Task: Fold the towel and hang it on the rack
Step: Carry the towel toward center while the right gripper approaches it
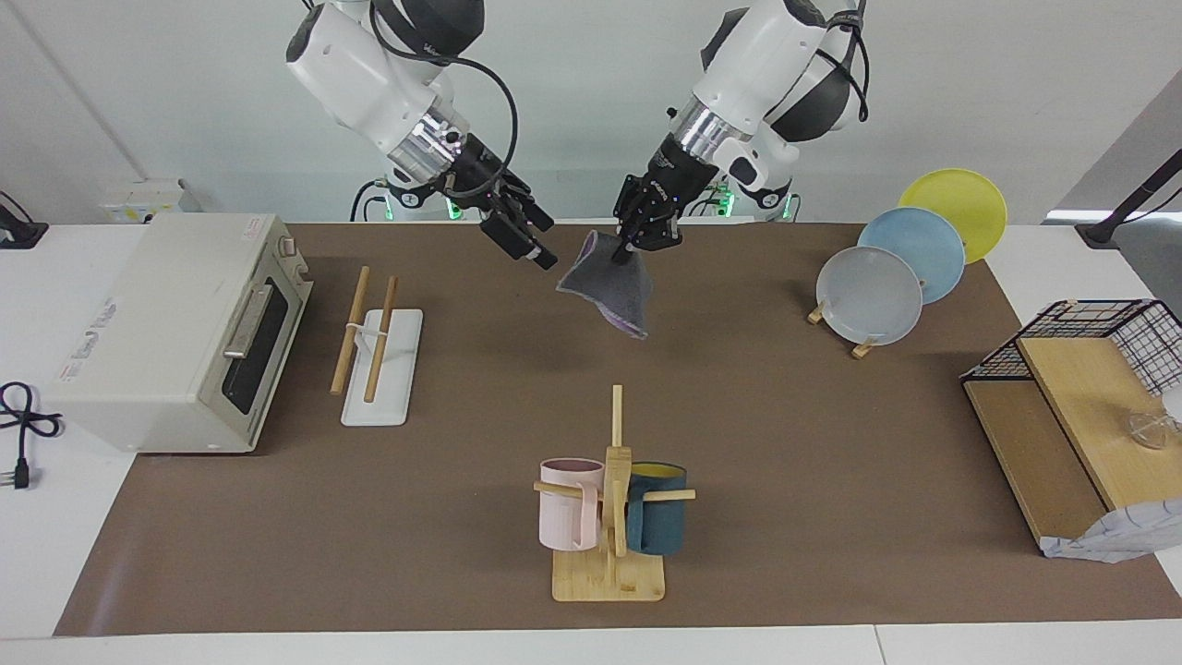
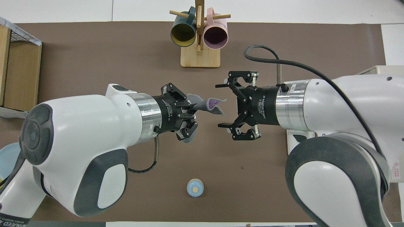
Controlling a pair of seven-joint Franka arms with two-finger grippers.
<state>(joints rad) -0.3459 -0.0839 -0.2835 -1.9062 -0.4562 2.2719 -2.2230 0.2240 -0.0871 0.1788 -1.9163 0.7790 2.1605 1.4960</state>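
The left gripper [image 1: 637, 242] is raised over the middle of the bench [image 1: 794, 406], jaws clamped on the upper edge of the towel [image 1: 609, 291]. The towel is grey with a purple inner face and hangs folded below the jaws, clear of the bench surface. The right gripper [image 1: 528, 238] is also raised, at 9 o'clock from the towel in the facing view, close to it but not touching; its jaws are spread wide. The rack [image 1: 374, 346] stands on the bench toward the right arm's end, beside the toaster oven [image 1: 185, 328]. In the facing view the mug tree [image 1: 614, 503] stands at 6 o'clock from the towel.
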